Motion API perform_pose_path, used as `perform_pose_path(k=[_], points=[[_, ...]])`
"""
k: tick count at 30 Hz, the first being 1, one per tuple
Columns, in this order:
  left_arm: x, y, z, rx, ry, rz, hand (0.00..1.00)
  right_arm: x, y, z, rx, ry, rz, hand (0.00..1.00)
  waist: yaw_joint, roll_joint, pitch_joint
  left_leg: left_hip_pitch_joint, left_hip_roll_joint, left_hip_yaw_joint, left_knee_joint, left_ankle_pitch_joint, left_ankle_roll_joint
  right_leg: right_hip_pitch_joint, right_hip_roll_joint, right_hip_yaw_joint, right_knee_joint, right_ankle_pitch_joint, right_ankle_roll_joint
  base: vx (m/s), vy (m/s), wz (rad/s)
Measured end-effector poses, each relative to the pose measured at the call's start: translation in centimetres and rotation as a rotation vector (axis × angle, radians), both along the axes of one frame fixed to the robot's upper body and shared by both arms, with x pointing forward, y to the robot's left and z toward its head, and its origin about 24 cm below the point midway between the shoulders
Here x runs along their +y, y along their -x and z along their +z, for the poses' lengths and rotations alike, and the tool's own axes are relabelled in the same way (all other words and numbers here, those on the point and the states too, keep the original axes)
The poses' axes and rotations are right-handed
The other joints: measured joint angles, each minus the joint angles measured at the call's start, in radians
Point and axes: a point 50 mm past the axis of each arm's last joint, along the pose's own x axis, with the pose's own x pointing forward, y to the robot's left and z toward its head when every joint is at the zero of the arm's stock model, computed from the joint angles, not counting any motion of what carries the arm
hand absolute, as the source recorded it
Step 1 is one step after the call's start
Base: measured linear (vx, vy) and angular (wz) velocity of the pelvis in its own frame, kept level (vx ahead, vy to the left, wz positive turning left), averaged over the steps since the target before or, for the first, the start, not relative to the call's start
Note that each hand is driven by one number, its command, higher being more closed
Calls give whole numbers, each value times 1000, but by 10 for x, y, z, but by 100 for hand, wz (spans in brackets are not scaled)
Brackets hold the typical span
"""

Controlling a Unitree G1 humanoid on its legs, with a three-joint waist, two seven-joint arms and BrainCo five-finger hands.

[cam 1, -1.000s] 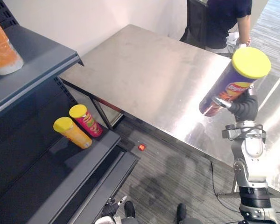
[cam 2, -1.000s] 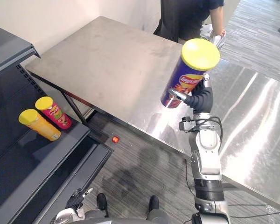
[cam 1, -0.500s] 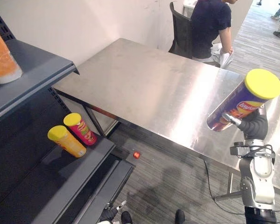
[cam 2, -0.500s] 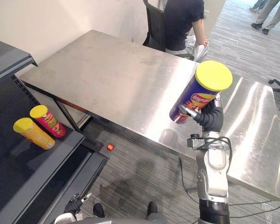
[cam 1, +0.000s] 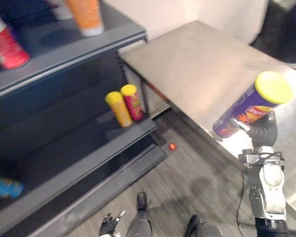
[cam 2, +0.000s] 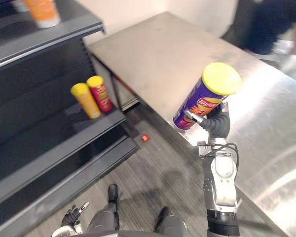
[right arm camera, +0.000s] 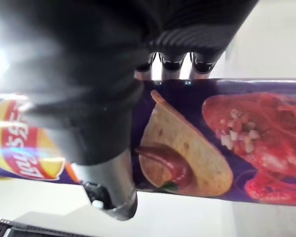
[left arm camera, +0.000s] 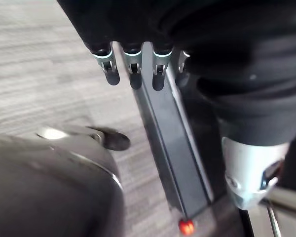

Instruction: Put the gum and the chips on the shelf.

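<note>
While the right hand (cam 1: 260,131) curls its fingers and thumb round a purple chips can (cam 1: 244,108), the can hangs in the air, tilted, its yellow lid (cam 1: 273,87) uppermost and its base pointing down toward the shelf side. It is above the near edge of a steel table (cam 1: 202,64), well apart from the dark shelf (cam 1: 79,148) on the robot's left. On the middle board of the shelf a yellow can (cam 1: 118,108) and a red can (cam 1: 132,101) stand just beside each other near its end. On the top board stands an orange can (cam 1: 87,15), with another red can (cam 1: 7,44) further along. A small red object (cam 1: 172,146) lies on the grey floor (cam 1: 187,182) between shelf and table. The left hand (cam 1: 108,224) hangs low near the floor, its fingers (left arm camera: 131,74) straight and holding nothing
</note>
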Motion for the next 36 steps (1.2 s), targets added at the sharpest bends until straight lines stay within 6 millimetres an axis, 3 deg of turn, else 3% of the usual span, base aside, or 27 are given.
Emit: perform_pose_path(k=[1, 2, 4, 5, 7, 11, 14, 17, 24, 36], points=[[1, 14, -3, 27, 10, 31, 0, -6, 1, 3, -12, -11, -37, 100, 0, 2, -2, -3, 15, 116, 177, 43, 67, 1, -28, -39, 45, -9, 0, -22, -183, 133], [-1, 20, -3, 36, 14, 28, 0, -16, 5, 7, -36, -7, -86, 100, -15, 34, -5, -8, 20, 162, 183, 93, 37, 12, -28, -91, 79, -26, -1, -25, -188, 149], [3, 12, 0, 4, 5, 25, 0, -33, 11, 8, -50, -37, -177, 100, -31, 21, -8, 7, -26, 152, 58, 159, 38, 16, -57, -174, 32, -19, -1, -124, -58, 143], [3, 17, -2, 28, 11, 27, 0, -36, 12, 8, -52, -52, -199, 100, -29, 18, -6, 10, -3, 188, 187, 41, 45, 13, -67, -207, 36, -15, -8, -139, -61, 116], [0, 21, -4, 33, 31, 20, 0, -43, 18, 2, -29, -59, -238, 100, -36, 19, -3, 85, 28, 193, 235, -50, -38, 23, -82, -259, 49, -14, -9, -110, -61, 86], [1, 25, -4, 39, 34, 36, 0, -46, 20, -1, -18, -58, -252, 100, -40, 41, -7, 162, 22, 187, 92, -97, -108, 6, -107, -303, 94, -8, 2, -130, 118, 43], [4, 24, -4, 41, 20, 40, 0, -48, 22, -2, -12, -56, -265, 100, -54, 12, 2, 137, -33, 189, 45, -85, -107, -27, -169, -324, 117, 14, 16, -116, 172, 37], [6, 27, -4, 54, 15, 43, 0, -50, 23, -2, -9, -56, -279, 100, -55, 9, 6, 125, -59, 187, 57, -91, -83, -24, -198, -325, 119, 40, 26, -65, 184, 16], [18, 22, -1, 39, -8, 79, 0, -47, 21, -4, 11, -28, -285, 100, -54, -1, 16, 103, -47, 186, 86, -99, -71, -26, -169, -326, 83, 66, 26, -2, 77, -1], [18, 15, 0, 17, -7, 70, 0, -38, 16, -8, 25, -35, -241, 100, -54, -11, 37, 128, -41, 191, 29, -75, -83, -28, -143, -315, 66, 65, 26, 34, 22, -2]])
